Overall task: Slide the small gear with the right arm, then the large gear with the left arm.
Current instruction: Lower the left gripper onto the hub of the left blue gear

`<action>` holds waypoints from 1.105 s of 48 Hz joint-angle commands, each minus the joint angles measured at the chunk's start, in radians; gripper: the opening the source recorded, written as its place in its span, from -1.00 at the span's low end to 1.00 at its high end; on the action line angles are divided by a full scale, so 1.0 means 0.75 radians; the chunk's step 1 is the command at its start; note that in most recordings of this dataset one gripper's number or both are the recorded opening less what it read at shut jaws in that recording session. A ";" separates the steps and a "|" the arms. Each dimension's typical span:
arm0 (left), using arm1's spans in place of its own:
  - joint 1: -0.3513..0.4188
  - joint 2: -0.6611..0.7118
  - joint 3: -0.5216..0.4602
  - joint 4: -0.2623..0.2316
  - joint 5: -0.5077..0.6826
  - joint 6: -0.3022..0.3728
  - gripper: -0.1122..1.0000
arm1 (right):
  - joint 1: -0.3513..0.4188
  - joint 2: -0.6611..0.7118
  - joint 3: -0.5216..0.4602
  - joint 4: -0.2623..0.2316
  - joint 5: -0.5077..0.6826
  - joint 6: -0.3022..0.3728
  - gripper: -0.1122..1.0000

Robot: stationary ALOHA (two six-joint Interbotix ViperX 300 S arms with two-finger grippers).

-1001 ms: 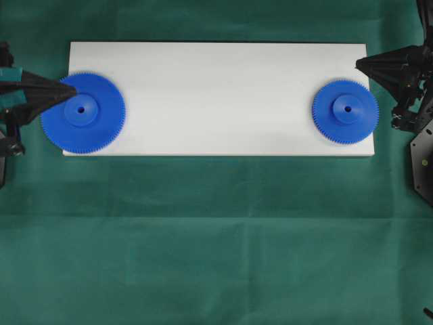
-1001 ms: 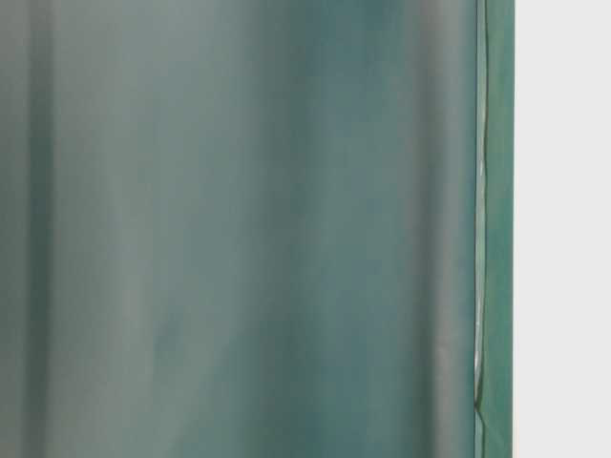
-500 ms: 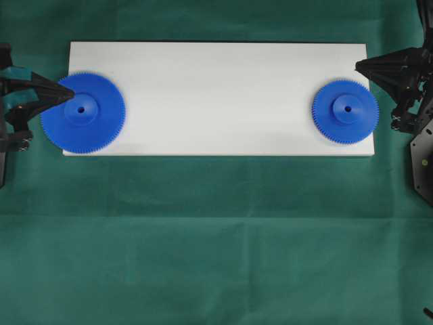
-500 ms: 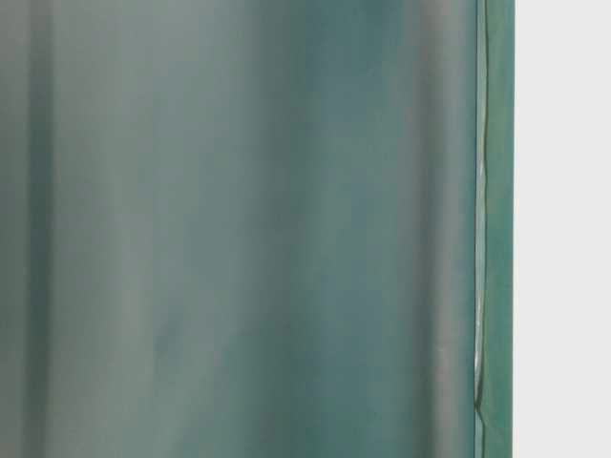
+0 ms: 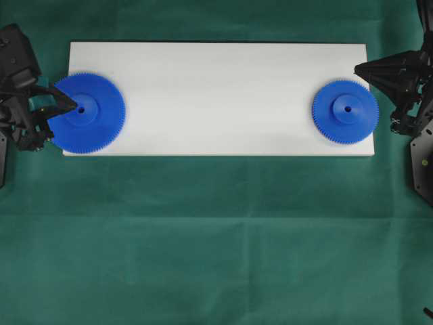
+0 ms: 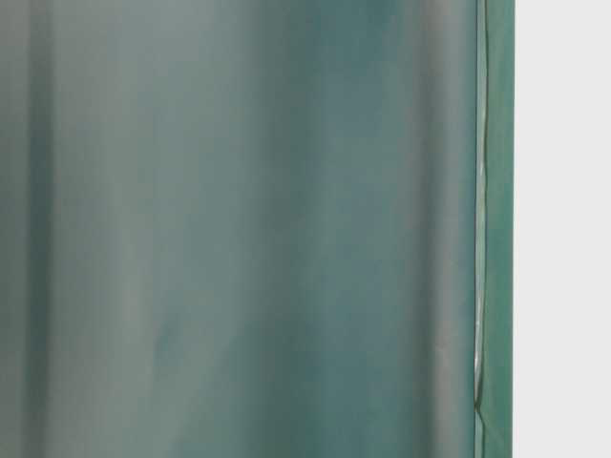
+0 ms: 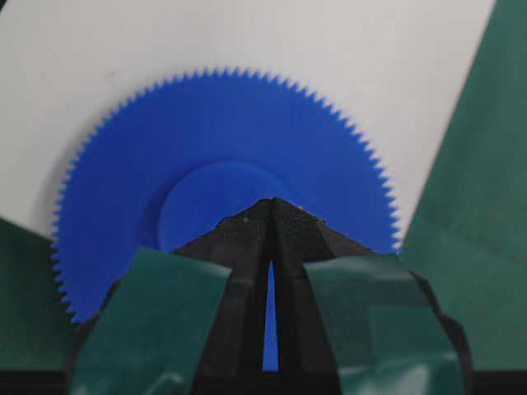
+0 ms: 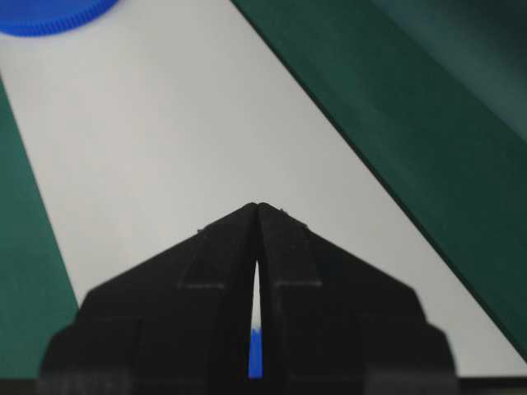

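Observation:
The large gear (image 5: 83, 112) lies on the left end of the white board (image 5: 216, 74), overhanging its left edge. My left gripper (image 5: 74, 106) is shut to a point, and its tip sits over the gear's hub. In the left wrist view the shut tip (image 7: 272, 202) covers the near side of the large gear's (image 7: 222, 132) raised hub. The small gear (image 5: 346, 111) lies at the board's right end. My right gripper (image 5: 358, 67) is shut above and to the right of it, clear of its teeth. In the right wrist view the shut tip (image 8: 258, 206) points along the board toward the large gear (image 8: 49, 15).
Green cloth (image 5: 216, 237) covers the table all around the board. The long middle stretch of the board (image 8: 165, 132) between the two gears is bare white. The right arm's black base (image 5: 421, 162) stands off the board's right end.
The left arm has swung and tilted, and its shut tip has moved slightly down and in toward the large gear's hub. Both gears and the right arm stay where they were.

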 commanded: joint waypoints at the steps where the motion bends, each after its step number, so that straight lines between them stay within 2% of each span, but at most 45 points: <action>1: 0.025 0.047 -0.025 -0.002 0.016 -0.002 -0.80 | 0.004 0.010 -0.016 -0.004 -0.012 0.000 0.11; 12: 0.033 0.192 -0.031 -0.002 0.006 -0.002 -0.80 | 0.004 0.010 -0.010 -0.004 -0.012 0.000 0.11; 22: 0.033 0.307 -0.039 -0.002 -0.086 0.000 -0.80 | 0.004 0.012 0.002 -0.004 -0.012 0.002 0.11; 53: 0.072 0.350 -0.033 0.002 -0.102 0.010 -0.80 | 0.006 0.012 0.027 -0.002 -0.063 0.002 0.11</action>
